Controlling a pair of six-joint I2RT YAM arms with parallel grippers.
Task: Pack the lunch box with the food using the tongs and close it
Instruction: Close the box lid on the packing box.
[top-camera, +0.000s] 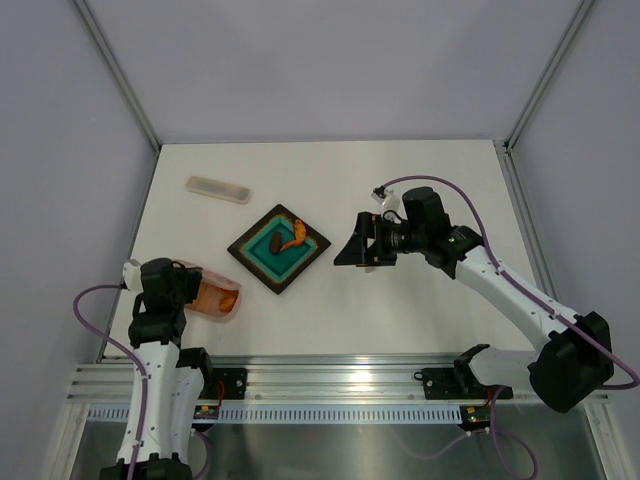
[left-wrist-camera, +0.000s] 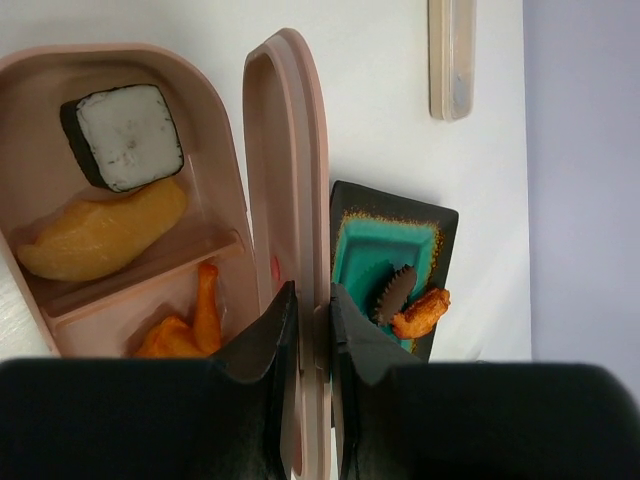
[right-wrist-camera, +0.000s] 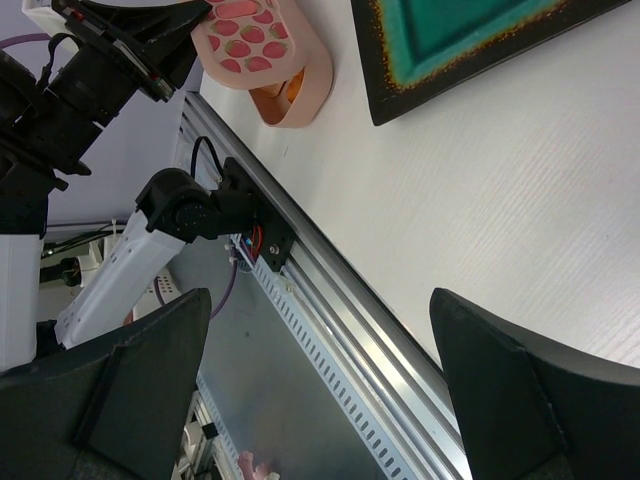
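Observation:
The pink lunch box (left-wrist-camera: 30, 120) lies open at the table's left front (top-camera: 222, 300). It holds a white block with a dark wrap (left-wrist-camera: 125, 135), a yellow piece (left-wrist-camera: 100, 235) and an orange fried piece (left-wrist-camera: 190, 325). Its lid (left-wrist-camera: 290, 150) is held up on edge above the box, and my left gripper (left-wrist-camera: 313, 310) is shut on the lid's rim. The lid's spotted face shows in the right wrist view (right-wrist-camera: 250, 25). More food, an orange shrimp (left-wrist-camera: 422, 312) and a brown lump (left-wrist-camera: 393, 293), lies on the tray. My right gripper (top-camera: 355, 250) hangs open and empty right of the tray. The tongs are out of view.
The dark square tray (top-camera: 245, 255) with a teal centre sits mid-table, just right of the lid (left-wrist-camera: 440, 225). A long pale translucent case (top-camera: 218, 188) lies further back on the left. The metal rail (right-wrist-camera: 330, 300) runs along the table's near edge.

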